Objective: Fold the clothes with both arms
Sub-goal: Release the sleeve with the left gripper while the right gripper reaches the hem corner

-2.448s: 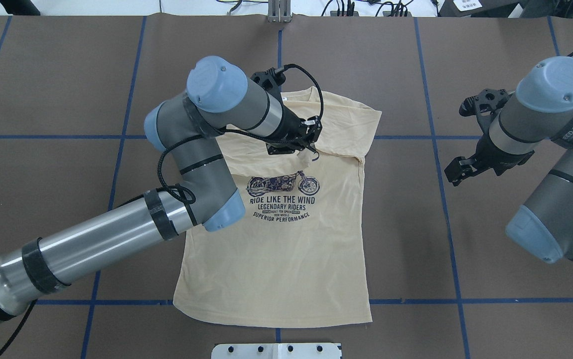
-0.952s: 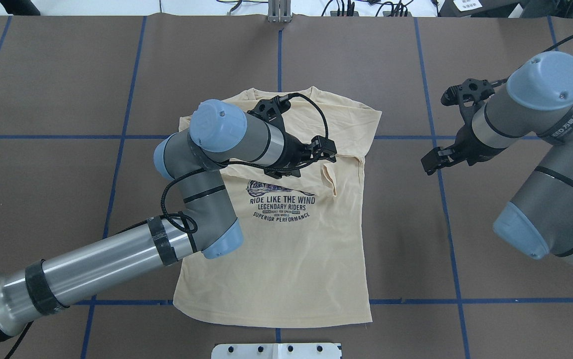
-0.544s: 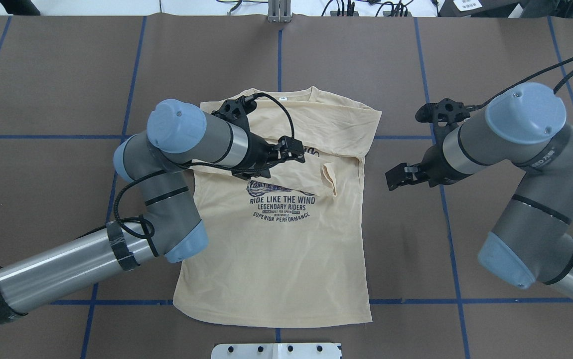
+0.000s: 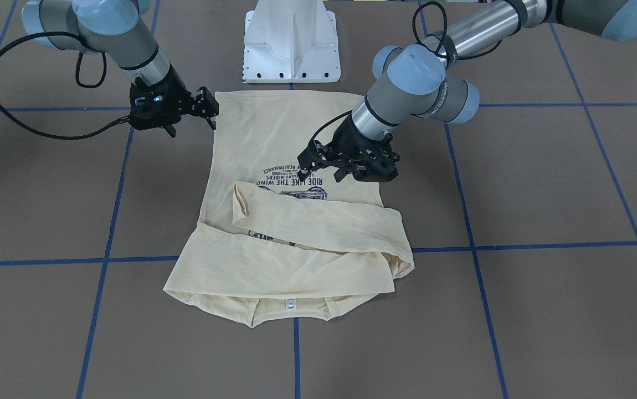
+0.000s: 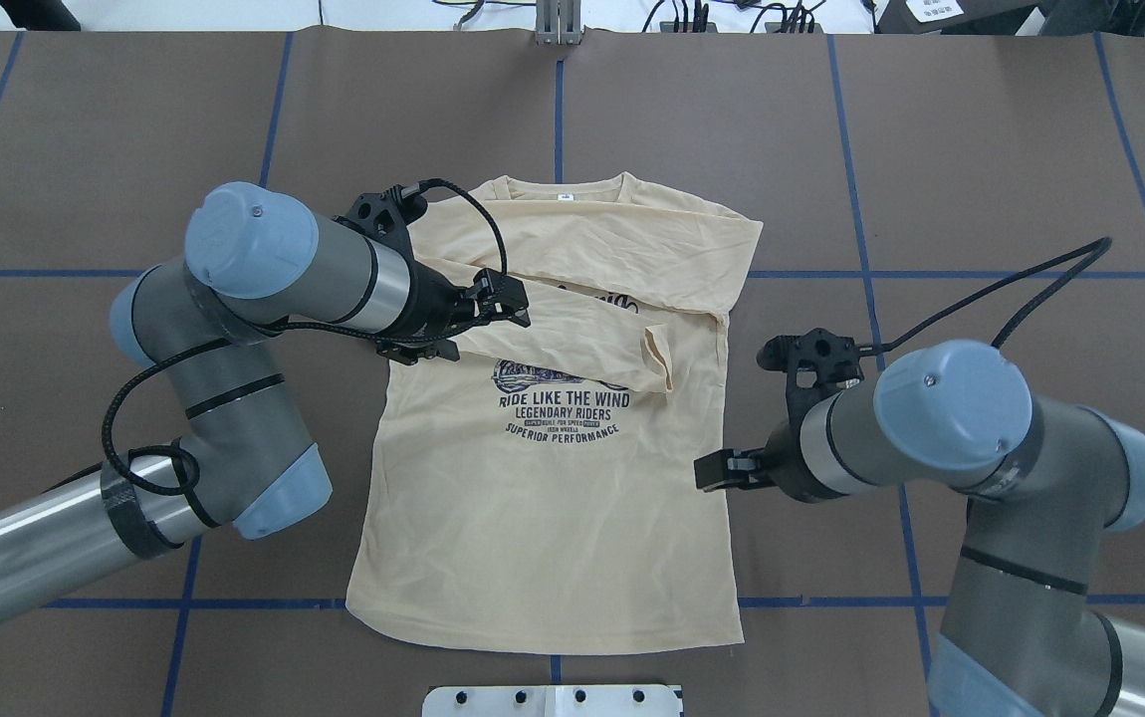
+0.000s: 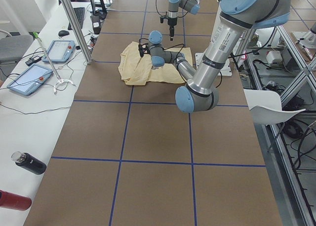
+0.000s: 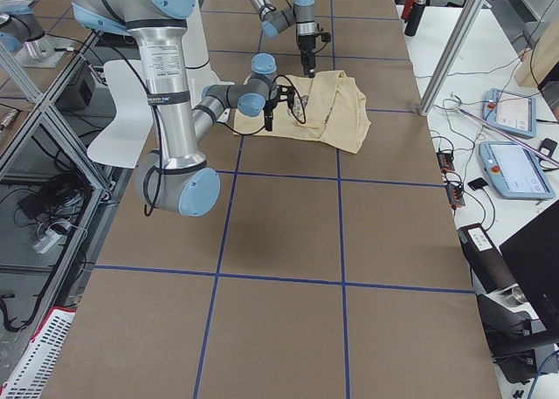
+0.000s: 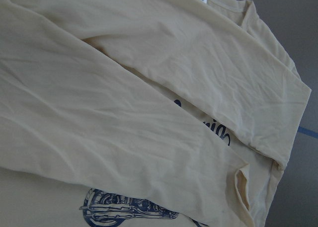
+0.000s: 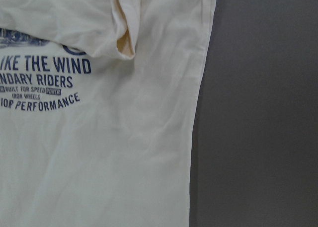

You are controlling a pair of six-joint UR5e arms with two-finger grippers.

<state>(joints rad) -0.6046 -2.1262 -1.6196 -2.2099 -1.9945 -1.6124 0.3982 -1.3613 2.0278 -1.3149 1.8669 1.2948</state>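
On the brown tabletop [image 5: 981, 149], a cream shirt [image 5: 553, 518], spread flat with the print up, collar on the side far from the robot, hem on the near side. At the collar, a small white tag [image 5: 563, 197]. Across the chest, one long sleeve [image 5: 582, 334], folded over slantwise from the shoulder on the robot's left. Its open cuff [image 5: 657, 360] close to the shirt's right side edge, its cloth over the top of the navy print [image 5: 563, 403]. Below the sleeve, readable in the overhead view: "RIDE LIKE THE WIND", "LEGENDARY RIDERS", "SUPERIOR PERFORMANCE".

Over the shoulder end of that sleeve, the left gripper [image 5: 505, 299], pointed toward the middle of the shirt. Jaws parted, with nothing held. Touching the cloth or just above it: cannot tell. In the left wrist view, mostly cloth: the sleeve, the tag and part of the motorcycle drawing.

Just beside the shirt's right side edge, about halfway between cuff and hem, the right gripper [image 5: 714, 470], aimed at that edge. Jaws apart, with nothing between them. In the right wrist view, the side edge from top to bottom, with bare tabletop to its right.

Under and around the shirt, blue tape lines [image 5: 871, 299] in a grid. At the near edge, beyond the hem, the white base [image 5: 553, 700].
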